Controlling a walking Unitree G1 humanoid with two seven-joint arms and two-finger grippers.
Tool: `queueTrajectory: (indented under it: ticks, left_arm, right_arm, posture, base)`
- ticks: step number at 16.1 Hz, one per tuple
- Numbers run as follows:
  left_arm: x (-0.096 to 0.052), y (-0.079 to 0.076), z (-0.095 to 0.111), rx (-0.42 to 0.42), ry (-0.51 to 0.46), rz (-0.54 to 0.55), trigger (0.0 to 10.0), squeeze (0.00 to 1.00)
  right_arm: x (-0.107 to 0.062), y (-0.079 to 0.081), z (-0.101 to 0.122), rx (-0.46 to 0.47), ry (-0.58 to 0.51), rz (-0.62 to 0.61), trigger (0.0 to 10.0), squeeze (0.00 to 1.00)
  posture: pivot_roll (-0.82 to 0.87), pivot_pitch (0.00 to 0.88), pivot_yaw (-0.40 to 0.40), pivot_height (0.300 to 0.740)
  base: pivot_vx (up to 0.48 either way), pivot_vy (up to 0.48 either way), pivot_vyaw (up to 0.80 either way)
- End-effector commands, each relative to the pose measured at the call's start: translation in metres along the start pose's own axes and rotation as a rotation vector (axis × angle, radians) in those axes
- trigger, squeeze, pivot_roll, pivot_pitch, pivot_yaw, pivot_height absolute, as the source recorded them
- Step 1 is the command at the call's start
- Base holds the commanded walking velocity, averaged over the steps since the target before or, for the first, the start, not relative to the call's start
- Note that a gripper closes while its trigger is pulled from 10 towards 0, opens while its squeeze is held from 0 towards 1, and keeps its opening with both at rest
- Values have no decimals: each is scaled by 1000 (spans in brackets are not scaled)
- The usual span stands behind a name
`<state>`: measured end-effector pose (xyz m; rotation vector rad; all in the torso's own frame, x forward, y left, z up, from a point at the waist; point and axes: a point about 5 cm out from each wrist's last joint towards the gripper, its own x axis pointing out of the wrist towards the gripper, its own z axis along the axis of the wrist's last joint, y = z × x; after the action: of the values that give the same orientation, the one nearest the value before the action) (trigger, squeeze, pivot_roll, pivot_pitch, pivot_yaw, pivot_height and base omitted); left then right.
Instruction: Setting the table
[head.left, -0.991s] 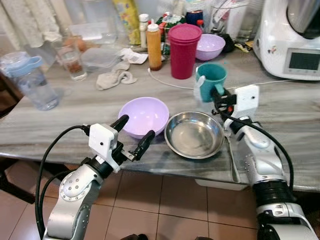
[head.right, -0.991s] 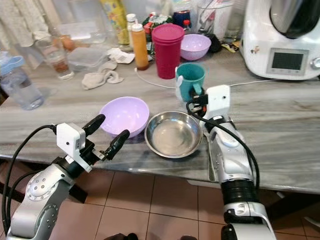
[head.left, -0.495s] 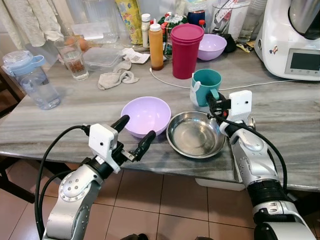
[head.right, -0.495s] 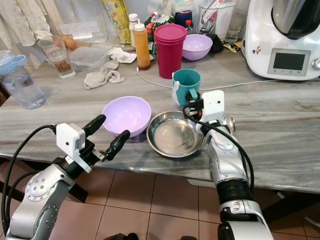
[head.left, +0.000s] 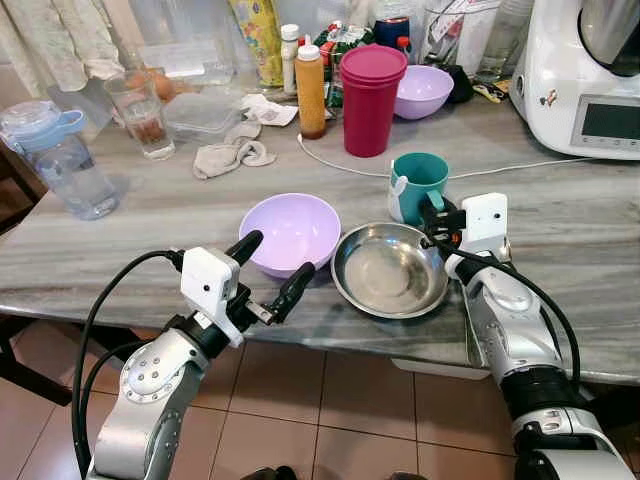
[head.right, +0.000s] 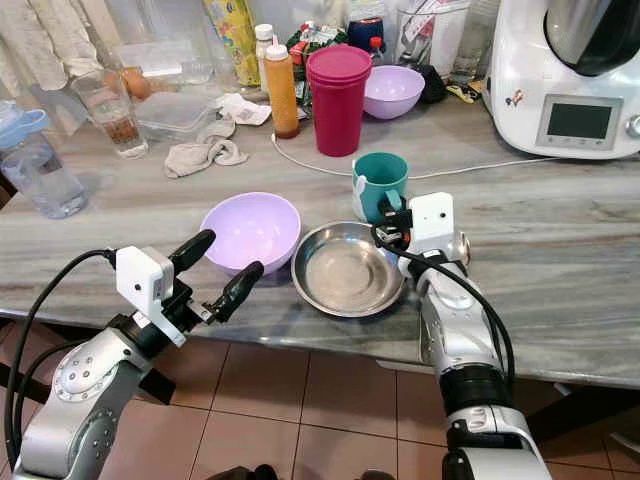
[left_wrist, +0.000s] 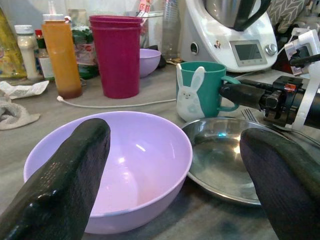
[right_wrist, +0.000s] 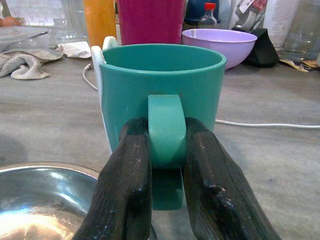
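Observation:
A teal mug (head.left: 418, 183) with a white rabbit on its side stands on the grey counter just behind a steel bowl (head.left: 389, 269). My right gripper (head.left: 432, 214) is shut on the mug's handle (right_wrist: 166, 131), one black finger (right_wrist: 127, 185) on each side of it. To the left of the steel bowl sits a lilac bowl (head.left: 291, 232). My left gripper (head.left: 272, 267) hangs open at the counter's front edge, its fingers (left_wrist: 65, 180) spread before the lilac bowl (left_wrist: 117, 165). A fork (left_wrist: 250, 115) lies beside the steel bowl under my right arm.
Behind stand a magenta tumbler (head.left: 371, 99), an orange bottle (head.left: 310, 92), a second lilac bowl (head.left: 420, 92), a white kitchen machine (head.left: 585, 75), a crumpled cloth (head.left: 232, 155), a glass (head.left: 143, 110) and a water jug (head.left: 55, 160). A white cable (head.left: 330, 160) crosses the counter.
My right gripper has carried the teal mug a little way down beside the steel bowl's far rim. The left arm has stayed put; the camera shifted slightly.

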<state>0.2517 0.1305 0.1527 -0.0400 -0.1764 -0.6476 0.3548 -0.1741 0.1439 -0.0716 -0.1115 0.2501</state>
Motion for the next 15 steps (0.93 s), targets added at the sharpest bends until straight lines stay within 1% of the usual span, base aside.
queueTrajectory:
  ticks: [1,12,13,14,15]
  left_arm:
    - [-1,-1,3,5,-3,-15,10000,0]
    - [-1,-1,3,5,-3,-15,10000,0]
    - [3,1,2,5,-1,-28,10000,0]
    - [7,4,1,6,-1,-43,10000,0]
    - [8,5,2,7,0,-47,10000,0]
  right_arm:
    - [0,0,-1,-4,-3,-2,10000,31]
    - [0,0,-1,-4,-3,-2,10000,31]
    - [-2,3,-4,-14,-5,-1,10000,1000]
    - [-2,7,-6,-27,-10,1,10000,1000]
    - [-3,8,-6,-27,-12,2,10000,1000]
  posture:
    - [-191,120,67,740]
    - [-191,120,67,740]
    - [-204,79,71,740]
    - [-204,78,74,740]
    - [-204,78,76,740]
  base:
    - [0,0,0]
    - [0,0,0]
    - [0,0,0]
    - [0,0,0]
    - [0,0,0]
